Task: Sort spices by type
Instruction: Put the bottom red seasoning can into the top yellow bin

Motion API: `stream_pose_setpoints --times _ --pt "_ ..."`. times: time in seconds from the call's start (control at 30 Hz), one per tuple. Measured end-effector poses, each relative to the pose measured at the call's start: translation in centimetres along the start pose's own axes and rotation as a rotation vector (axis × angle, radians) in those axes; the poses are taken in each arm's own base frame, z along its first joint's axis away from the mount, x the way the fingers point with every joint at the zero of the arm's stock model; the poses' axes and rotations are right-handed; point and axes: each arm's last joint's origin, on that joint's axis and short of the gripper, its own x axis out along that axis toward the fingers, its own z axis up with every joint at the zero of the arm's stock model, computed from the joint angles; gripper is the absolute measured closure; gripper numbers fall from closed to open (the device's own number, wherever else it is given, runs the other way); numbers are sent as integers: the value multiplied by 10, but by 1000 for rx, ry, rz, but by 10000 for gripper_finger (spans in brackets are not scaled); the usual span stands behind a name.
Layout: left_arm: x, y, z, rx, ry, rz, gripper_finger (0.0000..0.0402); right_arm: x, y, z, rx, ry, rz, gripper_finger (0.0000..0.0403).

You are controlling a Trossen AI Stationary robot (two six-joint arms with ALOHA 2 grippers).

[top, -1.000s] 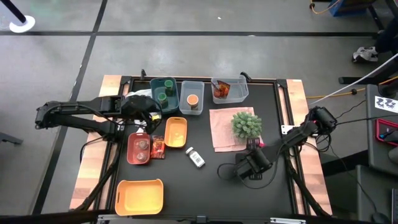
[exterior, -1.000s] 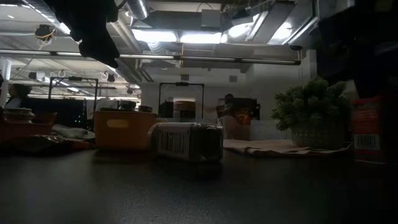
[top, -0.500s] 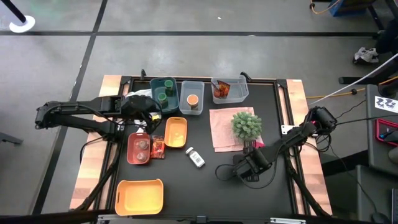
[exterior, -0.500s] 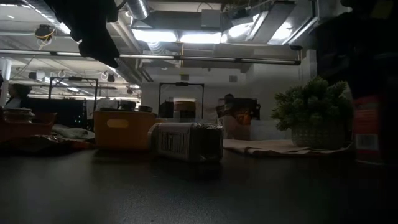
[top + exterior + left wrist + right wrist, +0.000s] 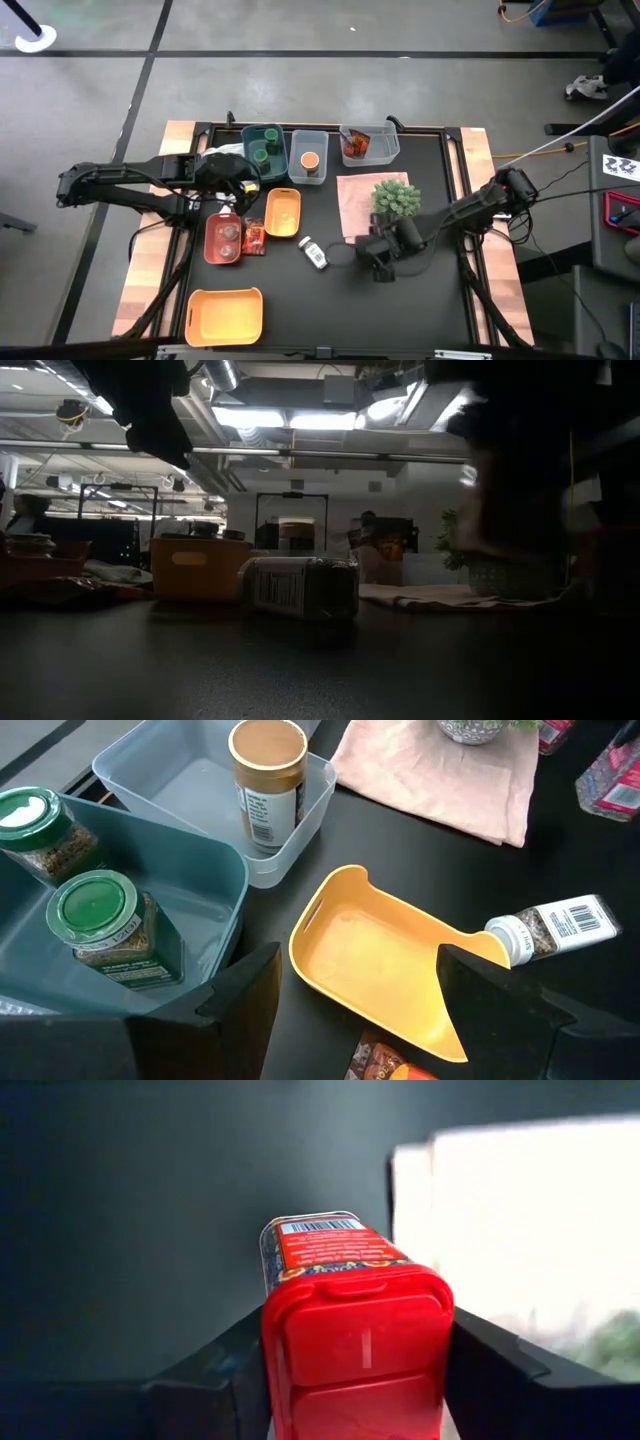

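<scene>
My right gripper (image 5: 384, 256) hangs near the potted plant (image 5: 397, 198) and is shut on a red-lidded spice box (image 5: 352, 1295). A white labelled bottle (image 5: 315, 253) lies on its side on the table, to the left of that gripper. Green-lidded jars (image 5: 98, 920) stand in the teal bin (image 5: 263, 145). An orange-lidded jar (image 5: 267, 780) stands in a clear bin (image 5: 308, 156). My left gripper (image 5: 360, 1010) waits open above the small orange tray (image 5: 380, 965), holding nothing. My right gripper pinches the box between its two fingers, one on each side of the red lid end (image 5: 274, 1360). The fingers come from above, pointing steeply down and along the box. The barcode end (image 5: 320, 1227) points away toward the table; whether it touches the table does not show.
A pink cloth (image 5: 360, 210) lies under the plant. A clear bin (image 5: 368, 145) with red-orange packets stands at the back. A red tray (image 5: 224, 238) with jars, a packet (image 5: 254, 237) and a large orange bin (image 5: 224, 315) sit on the left half.
My right gripper has swung toward the table's left, from beside the plant's near right to its near left, closer to the white bottle, and has risen a little. The box that stood upright at the right of the low view has gone with it.
</scene>
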Motion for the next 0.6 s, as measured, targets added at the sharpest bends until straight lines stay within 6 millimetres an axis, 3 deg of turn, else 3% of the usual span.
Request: stream_pose_setpoints --times 0.27,0.6 --pt "0 0 0 0 0 0 150 -19 -47 48 -44 -270 -33 183" --pt "3 -3 6 -23 -46 -15 150 -8 -108 89 -48 -550 -86 182"
